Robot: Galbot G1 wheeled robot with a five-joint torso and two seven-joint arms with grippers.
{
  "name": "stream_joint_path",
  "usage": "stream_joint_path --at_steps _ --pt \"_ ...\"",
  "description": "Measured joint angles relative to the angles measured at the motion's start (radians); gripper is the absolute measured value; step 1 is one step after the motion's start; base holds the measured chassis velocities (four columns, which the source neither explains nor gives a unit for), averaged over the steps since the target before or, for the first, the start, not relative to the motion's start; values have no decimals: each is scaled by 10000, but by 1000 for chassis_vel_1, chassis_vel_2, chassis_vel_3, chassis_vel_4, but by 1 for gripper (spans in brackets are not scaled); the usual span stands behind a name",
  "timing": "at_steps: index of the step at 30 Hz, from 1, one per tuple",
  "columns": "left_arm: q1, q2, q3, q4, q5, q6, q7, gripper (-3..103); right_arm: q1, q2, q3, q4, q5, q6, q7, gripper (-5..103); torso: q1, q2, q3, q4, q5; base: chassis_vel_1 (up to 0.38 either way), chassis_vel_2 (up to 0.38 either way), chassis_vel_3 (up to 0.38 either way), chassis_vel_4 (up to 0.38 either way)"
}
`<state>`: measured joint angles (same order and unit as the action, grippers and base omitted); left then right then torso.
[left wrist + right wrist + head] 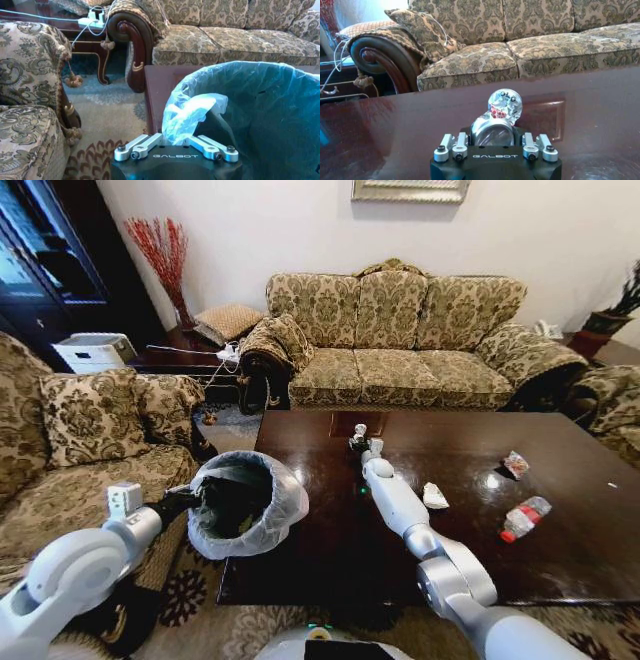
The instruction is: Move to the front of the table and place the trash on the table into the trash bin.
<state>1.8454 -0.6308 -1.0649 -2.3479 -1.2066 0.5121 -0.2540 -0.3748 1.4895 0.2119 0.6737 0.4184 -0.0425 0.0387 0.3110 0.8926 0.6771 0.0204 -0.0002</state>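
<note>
Glossy dark brown coffee table (560,550) bearing a crumpled white tissue (434,496), a red-white wrapper (516,464) and a clear red-capped bottle (524,518) lying flat. Bag-lined black trash bin (245,502) tilted beside its left edge. Crushed clear cup (501,112) over the inlaid panel.

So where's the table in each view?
Head view: the table spans centre-right, under the right gripper holding trash.
Left wrist view: table corner beside the trash bin, which the left gripper grips.
Right wrist view: table surface between gripper and sofa.
Shared landmark: sofa's carved wooden arm.
</note>
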Motion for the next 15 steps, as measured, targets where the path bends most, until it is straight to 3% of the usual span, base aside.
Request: stream_joint_path --at_steps 6,10,11,14,15 --pt "60 19 -93 -32 2 0 6 2 -570 -207 2 895 6 11 -4 46 1 0 1 2 2 0 0 0 0" --pt "219 149 -407 -29 -102 0 -44 2 -1881 -926 21 3617 -100 742 -1072 46 2 -1 2 0 5 0 0 0 0" --pt "219 149 -407 -29 -102 0 -44 2 -1881 -926 21 3617 -100 742 -1072 46 2 -1 2 0 5 0 0 0 0" --pt "261 338 -572 113 -340 50 -226 2 -3267 -1794 -121 7759 722 370 -2054 46 0 0 0 -3 0 0 0 0 0" --pt "261 338 -572 113 -340 50 -226 2 -3267 -1794 -121 7759 722 370 -2054 46 0 0 0 -3 0 0 0 0 0"
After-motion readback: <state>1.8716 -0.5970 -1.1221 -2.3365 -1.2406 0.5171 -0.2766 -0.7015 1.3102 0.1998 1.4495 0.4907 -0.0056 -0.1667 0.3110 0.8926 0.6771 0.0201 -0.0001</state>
